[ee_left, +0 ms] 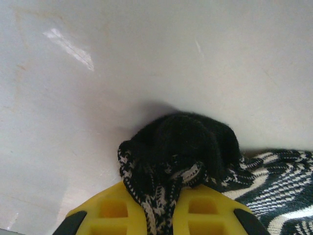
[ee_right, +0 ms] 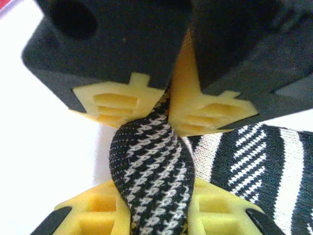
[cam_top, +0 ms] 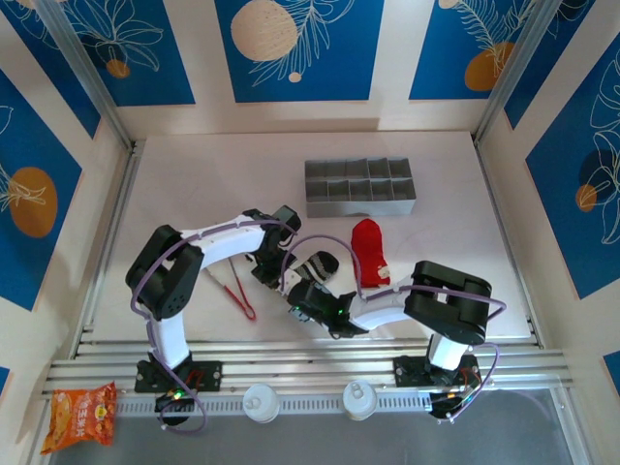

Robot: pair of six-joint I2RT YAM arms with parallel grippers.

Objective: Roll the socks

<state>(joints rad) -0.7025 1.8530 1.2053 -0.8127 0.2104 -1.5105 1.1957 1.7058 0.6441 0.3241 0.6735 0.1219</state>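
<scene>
The black sock [cam_top: 320, 263] with grey-white stripes lies bunched at the table's middle, and both grippers hold it. My left gripper [ee_left: 164, 211] is shut on a fold of the black sock [ee_left: 183, 142]. In the right wrist view my right gripper [ee_right: 156, 218] is shut on a twisted patterned part of the black sock [ee_right: 151, 169]. The left gripper [ee_right: 168, 115] pinches the same strand just opposite. From above, the left gripper [cam_top: 274, 254] and right gripper [cam_top: 305, 288] meet at the sock's near-left end. The red sock [cam_top: 368, 251] lies flat just right of it, untouched.
Red-handled tongs [cam_top: 240, 291] lie on the table left of the grippers. A grey compartment tray [cam_top: 360, 187] stands behind the socks. An orange snack bag [cam_top: 82, 415] sits off the table at the near left, beside the rails.
</scene>
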